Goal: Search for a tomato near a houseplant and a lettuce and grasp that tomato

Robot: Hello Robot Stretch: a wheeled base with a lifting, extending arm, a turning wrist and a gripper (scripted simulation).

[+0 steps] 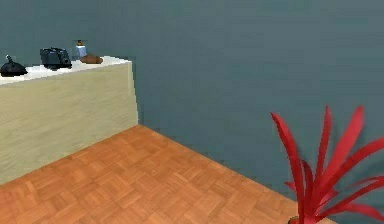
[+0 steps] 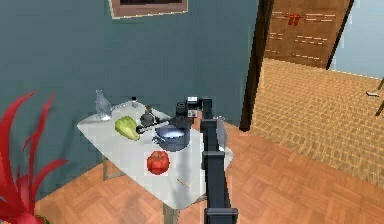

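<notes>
**Where the arm reaches over the white table, the tomato lies by the near edge**

As the forward view runs from its left, a pale counter [image 1: 70,105] stands against the teal wall. It carries a low black pot [image 1: 12,67], a dark toaster [image 1: 55,57], a small jar-like item [image 1: 80,47] and a brown dish [image 1: 92,59]. Parquet floor fills the middle. Red houseplant [image 1: 325,170] leaves rise at the bottom right.

Arm side view, left to right:
- The red houseplant [image 2: 20,150] stands at the left edge, just beside the white table [image 2: 105,142].
- On the table there is a clear glass bottle [image 2: 101,104] toward the wall, then a yellow-green lettuce [image 2: 126,127].
- The tomato [image 2: 158,160], red and round, sits on the table near its front edge, right of the lettuce and just in front of a dark pot [image 2: 172,137].
- The gripper [image 2: 158,121] shows above the pot, with tabletop things at and behind it. Cannot tell whether it holds anything.
- The arm [image 2: 215,170], a dark bar, rises just right of the tomato.
- A framed picture [image 2: 148,7] hangs on the wall above.
- A doorway at the right shows a wooden door [image 2: 305,30] beyond it.
</notes>
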